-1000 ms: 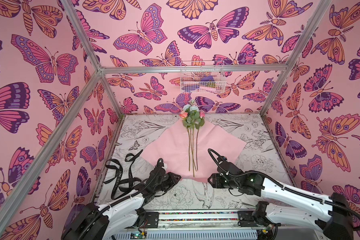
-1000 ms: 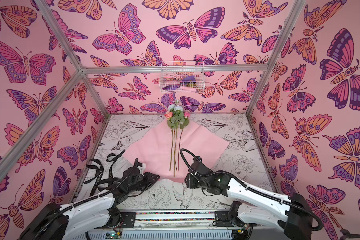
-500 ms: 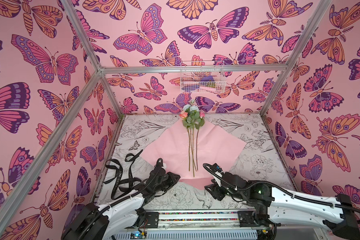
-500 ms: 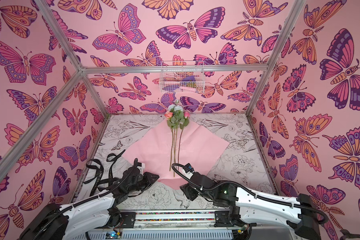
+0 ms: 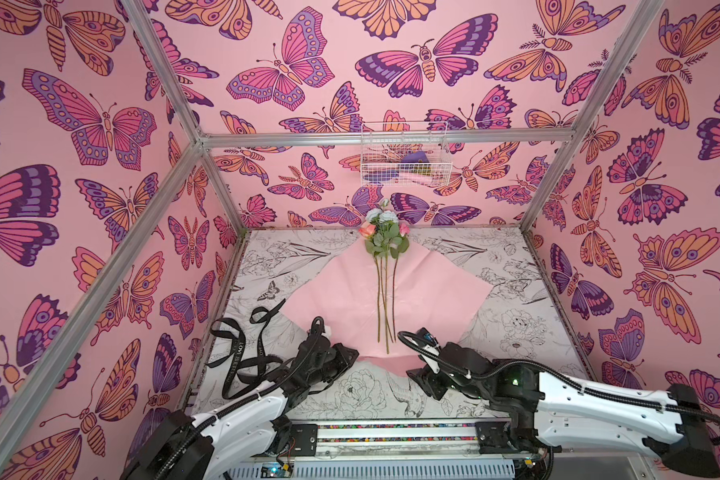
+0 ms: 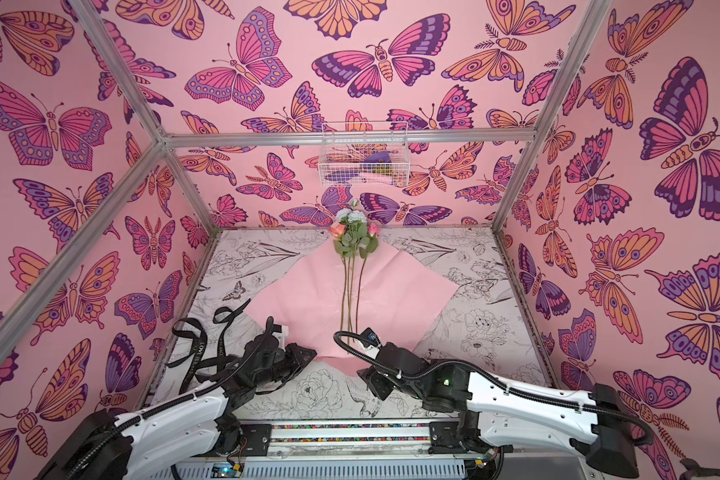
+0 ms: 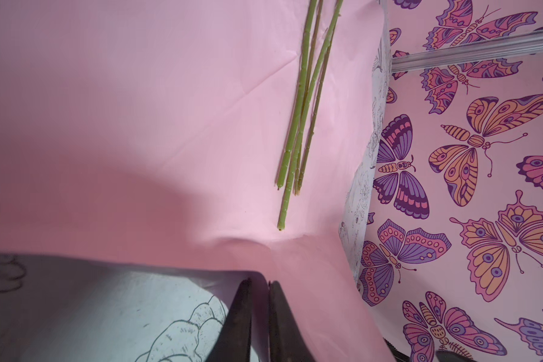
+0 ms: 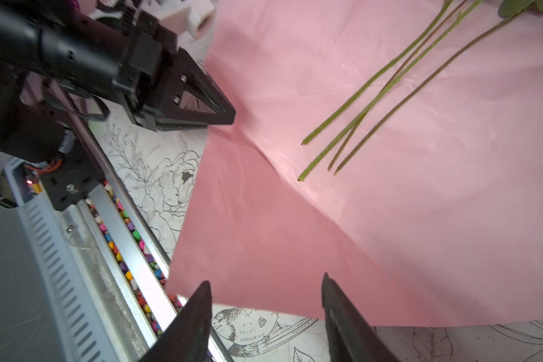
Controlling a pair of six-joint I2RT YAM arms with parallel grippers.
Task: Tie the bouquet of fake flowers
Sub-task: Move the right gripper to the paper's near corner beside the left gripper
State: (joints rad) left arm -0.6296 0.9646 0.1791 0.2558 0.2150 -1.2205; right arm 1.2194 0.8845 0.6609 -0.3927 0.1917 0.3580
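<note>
Left wrist view: the left claw [image 7: 260, 282] has its two fingers closing on the near-left edge of the pink wrapping paper [image 7: 138, 125], with a strip of paper between them. A crease runs from the claw toward the stems [image 7: 298, 125].

Right wrist view: the right claw [image 8: 265, 282] has its fingers apart, well above the near corner of the paper and not closed on it.

In both top views the bouquet [image 5: 385, 245] [image 6: 352, 245] lies flat along the middle of the paper, with the blooms at the far corner and the stems pointing near. The stem ends stop just far of the two claws, between them and touching neither. The left claw [image 5: 352, 353] sits just left of the stem ends. The right claw [image 5: 412, 374] sits to their right and slightly nearer.

A black ribbon [image 5: 238, 353] lies loose on the table [image 5: 350, 395], left of the paper and beside the left arm.
</note>
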